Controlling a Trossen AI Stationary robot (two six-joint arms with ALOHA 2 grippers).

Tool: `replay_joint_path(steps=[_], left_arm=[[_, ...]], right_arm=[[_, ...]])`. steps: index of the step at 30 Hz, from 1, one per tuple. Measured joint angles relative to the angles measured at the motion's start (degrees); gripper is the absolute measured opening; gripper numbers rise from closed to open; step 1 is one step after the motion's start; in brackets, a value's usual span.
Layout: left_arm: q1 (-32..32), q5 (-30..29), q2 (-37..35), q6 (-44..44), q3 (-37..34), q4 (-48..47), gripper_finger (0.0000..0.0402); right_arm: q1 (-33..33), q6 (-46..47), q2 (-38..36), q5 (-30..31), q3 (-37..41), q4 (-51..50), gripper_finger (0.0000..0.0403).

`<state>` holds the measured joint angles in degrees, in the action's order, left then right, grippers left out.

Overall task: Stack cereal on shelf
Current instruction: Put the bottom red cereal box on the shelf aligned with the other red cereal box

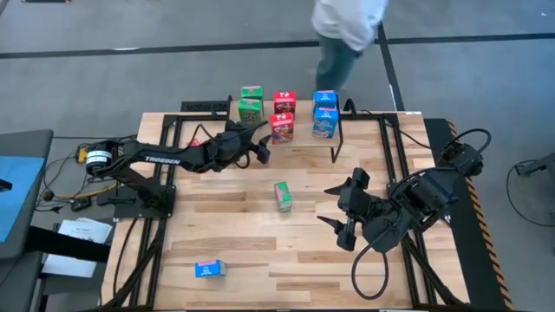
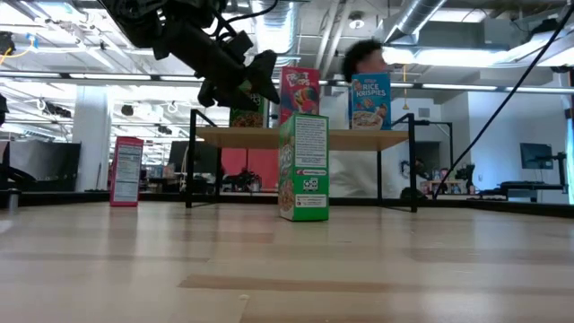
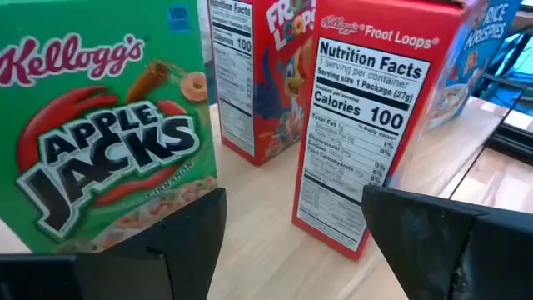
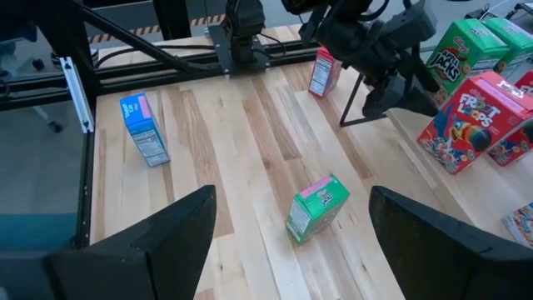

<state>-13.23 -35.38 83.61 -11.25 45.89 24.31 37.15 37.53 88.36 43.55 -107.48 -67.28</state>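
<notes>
Slatted wooden tabletop (image 1: 243, 243), bearing all items; shelf (image 1: 299, 130), light-wood board on black legs, at the table's 12 o'clock edge; a person (image 1: 347, 26) stands beyond it.

Left arm reaches across to the shelf's near-left corner; left gripper (image 1: 257, 147) hangs there with its fingers spread apart and nothing between them, facing an Apple Jacks box (image 3: 100, 125) and a Froot Loops box (image 3: 366, 125).

Right arm waits at the table's 4 o'clock; right gripper (image 1: 340, 217) likewise spread wide and empty.

Cereal on the shelf, six boxes upright: two green (image 1: 251, 103) at 9 o'clock of the board; two red (image 1: 283, 114) at centre; two blue Rice Krispies (image 1: 325, 114) at 3 o'clock.

Cereal off the shelf: one green box (image 1: 283, 196) at table centre; one blue box (image 1: 210, 269) at 7 o'clock; one red box (image 2: 126, 170) beside the shelf's left legs.
</notes>
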Motion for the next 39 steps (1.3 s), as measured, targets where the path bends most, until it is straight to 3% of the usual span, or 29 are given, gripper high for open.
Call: replay_joint_path(steps=[29, 39], left_arm=[[-2.4, 1.9, 0.0, -5.3, 0.0, 3.3, 0.0270], [-0.9, 3.1, -1.5, -0.7, 0.0, 2.9, 0.0270]], right_arm=[[0.0, -0.5, 0.0, 0.0, 0.0, 0.0, 0.0340], [0.0, -0.5, 0.0, 0.0, 0.0, 0.0, 0.0340]])
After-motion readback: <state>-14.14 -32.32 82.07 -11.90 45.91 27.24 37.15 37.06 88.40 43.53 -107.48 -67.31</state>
